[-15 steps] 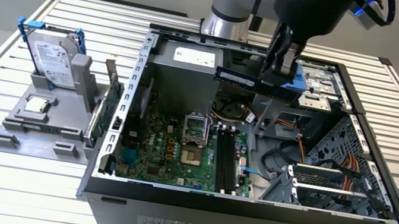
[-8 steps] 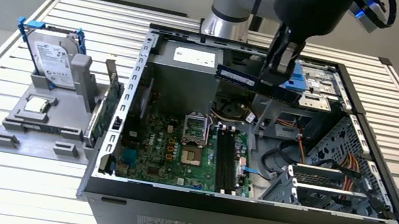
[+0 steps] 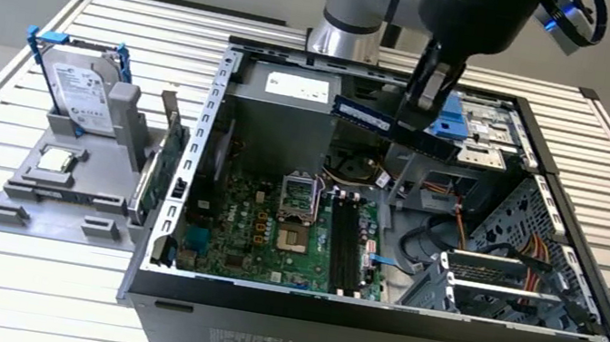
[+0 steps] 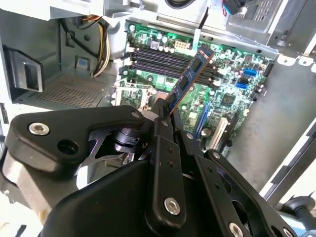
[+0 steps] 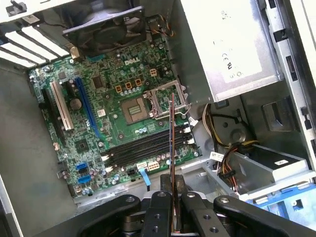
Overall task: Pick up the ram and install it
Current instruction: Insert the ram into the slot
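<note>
My gripper (image 3: pixel 418 116) hangs over the open computer case (image 3: pixel 380 316), shut on the ram (image 3: pixel 392 127), a slim dark strip held level above the case's far side. In the second wrist view the ram (image 4: pixel 190 76) sticks out from the gripper (image 4: pixel 165 112) over the green motherboard (image 4: pixel 227 98). Seen edge-on in the first wrist view, the ram (image 5: pixel 172 143) rises from the gripper (image 5: pixel 173 186), cutting steeply across the view of the black memory slots (image 5: pixel 143 148). Those slots (image 3: pixel 345 242) lie below it, well apart from the strip.
A silver hard drive (image 3: pixel 84 95) stands in a grey fixture (image 3: pixel 54 205) on the exterior view's left, with an upright green board (image 3: pixel 164 172) beside the case wall. Inside the case are a power supply (image 3: pixel 293 91), orange cables (image 3: pixel 462 223) and a drive cage (image 3: pixel 508 281).
</note>
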You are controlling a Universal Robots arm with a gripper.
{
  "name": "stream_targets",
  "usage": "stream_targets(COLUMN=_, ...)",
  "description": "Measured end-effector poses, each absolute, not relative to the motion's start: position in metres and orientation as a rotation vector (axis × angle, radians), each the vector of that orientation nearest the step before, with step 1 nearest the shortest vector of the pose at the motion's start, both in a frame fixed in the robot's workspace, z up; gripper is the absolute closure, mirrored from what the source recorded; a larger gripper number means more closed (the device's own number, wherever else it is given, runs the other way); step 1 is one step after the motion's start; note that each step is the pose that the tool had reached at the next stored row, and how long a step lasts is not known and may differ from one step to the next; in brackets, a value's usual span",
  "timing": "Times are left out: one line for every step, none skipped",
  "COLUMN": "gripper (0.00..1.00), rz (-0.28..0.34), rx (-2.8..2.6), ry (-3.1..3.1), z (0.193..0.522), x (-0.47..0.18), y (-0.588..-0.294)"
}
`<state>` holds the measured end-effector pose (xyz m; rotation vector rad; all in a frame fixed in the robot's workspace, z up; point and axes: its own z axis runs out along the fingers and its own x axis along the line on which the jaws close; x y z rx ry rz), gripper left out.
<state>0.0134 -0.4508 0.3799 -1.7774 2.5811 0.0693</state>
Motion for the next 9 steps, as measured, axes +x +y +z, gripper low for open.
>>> stream_targets(gripper=1.0, rz=0.069, rx=-1.762, ry=2.591, z=0.3799, x=0.0134, y=-0.4508)
stream_targets(gripper=1.0, rz=0.069, rx=-1.749, ry=2.6, z=0.3799, x=0.0134, y=-0.4508)
stream_targets(gripper=1.0, rz=0.069, rx=-1.734, ry=2.61, z=0.3799, x=0.0134, y=-0.4508)
stream_targets(gripper=1.0, rz=0.069, rx=-1.719, ry=2.619, z=0.3798, x=0.0134, y=-0.4508)
stream_targets(gripper=1.0, rz=0.069, rx=-1.705, ry=2.628, z=0.3798, x=0.0134, y=-0.4508)
stream_targets(gripper=1.0, rz=0.069, rx=-1.69, ry=2.637, z=0.3798, x=0.0134, y=-0.4508)
stream_targets(gripper=1.0, rz=0.069, rx=-1.676, ry=2.646, z=0.3798, x=0.0134, y=-0.4508)
stream_targets(gripper=1.0, rz=0.069, rx=-1.662, ry=2.655, z=0.3798, x=0.0134, y=-0.4508)
stream_targets(gripper=1.0, rz=0.069, rx=-1.647, ry=2.664, z=0.3798, x=0.0134, y=-0.4508)
